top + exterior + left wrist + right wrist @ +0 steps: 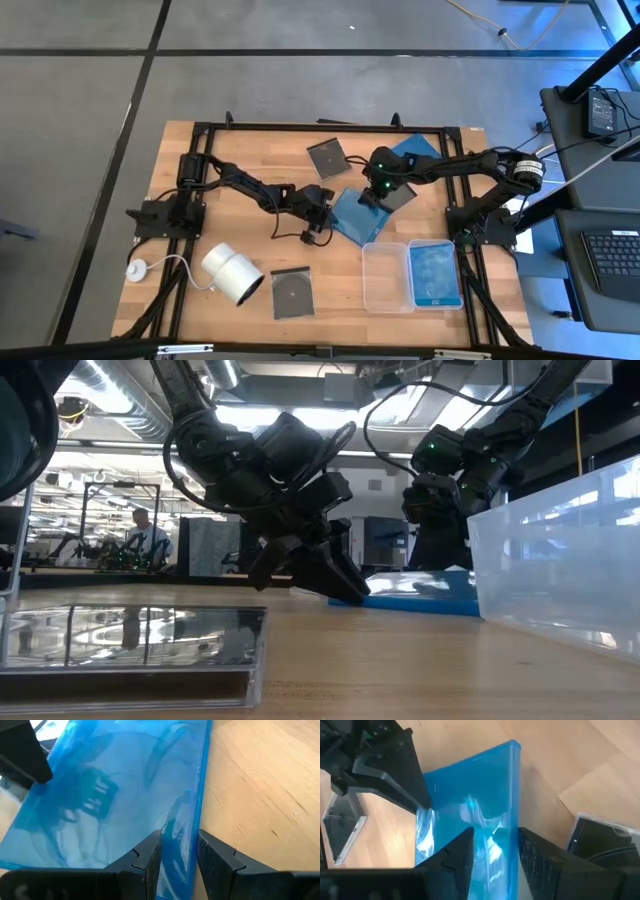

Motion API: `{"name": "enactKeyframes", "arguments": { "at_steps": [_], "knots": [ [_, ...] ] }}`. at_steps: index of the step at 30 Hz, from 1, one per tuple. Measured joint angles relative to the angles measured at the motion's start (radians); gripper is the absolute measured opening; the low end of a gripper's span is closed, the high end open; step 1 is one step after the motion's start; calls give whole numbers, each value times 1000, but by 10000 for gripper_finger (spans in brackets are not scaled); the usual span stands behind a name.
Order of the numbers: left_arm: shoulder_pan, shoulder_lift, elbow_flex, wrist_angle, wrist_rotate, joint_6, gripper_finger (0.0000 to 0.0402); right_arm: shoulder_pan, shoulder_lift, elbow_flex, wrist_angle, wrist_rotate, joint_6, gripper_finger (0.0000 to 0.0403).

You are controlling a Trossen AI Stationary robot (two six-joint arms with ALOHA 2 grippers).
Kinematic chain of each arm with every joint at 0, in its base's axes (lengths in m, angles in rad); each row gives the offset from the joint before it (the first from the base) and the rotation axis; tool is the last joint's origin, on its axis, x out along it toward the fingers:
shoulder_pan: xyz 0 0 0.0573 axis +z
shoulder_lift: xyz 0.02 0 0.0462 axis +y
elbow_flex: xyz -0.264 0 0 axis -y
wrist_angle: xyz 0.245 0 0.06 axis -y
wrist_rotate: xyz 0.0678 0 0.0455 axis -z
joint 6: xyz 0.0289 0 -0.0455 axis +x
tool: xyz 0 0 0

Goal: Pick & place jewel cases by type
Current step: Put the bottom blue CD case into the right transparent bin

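A bright blue jewel case (352, 215) is at the table's middle, low over the wood. My left gripper (325, 212) is shut on its left end and my right gripper (372, 195) is part open around its far right end. The case fills part of the left wrist view (125, 785) and part of the right wrist view (475, 795). A grey case (403, 196) lies flat right beside the right gripper. Other grey cases lie flat at the far middle (327, 156) and near the front (290, 292). Another blue case (435, 272) lies in the right tray. My left gripper pinches one edge of the blue case (176, 840) between its two fingers, coming slanting down from the table's left. The case stays about level. I cannot tell whether it rests on the table. My right gripper has the blue case's edge (495, 840) between its two fingers, opposite the left gripper's fingers (415, 785). It comes slanting down from the far right. The case stretches away from the fingers toward the left gripper.
Two clear trays stand at the front right, the left one (366, 280) without a case and the right one (460, 275) with the blue case. A white cylinder (232, 273) lies at the front left. Something blue (412, 146) shows under the right arm at the far edge.
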Motion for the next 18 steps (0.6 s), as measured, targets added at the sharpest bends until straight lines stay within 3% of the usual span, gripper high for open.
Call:
{"name": "enactKeyframes", "arguments": {
  "at_steps": [11,14,18],
  "knots": [
    [-3,1,0,17,-1,29,114,-1,0,2,20,-50,1,149],
    [3,2,9,50,-76,30,113,9,-1,8,46,-137,4,149],
    [1,3,5,60,-148,19,112,4,0,5,35,-159,19,149]
  ]
}}
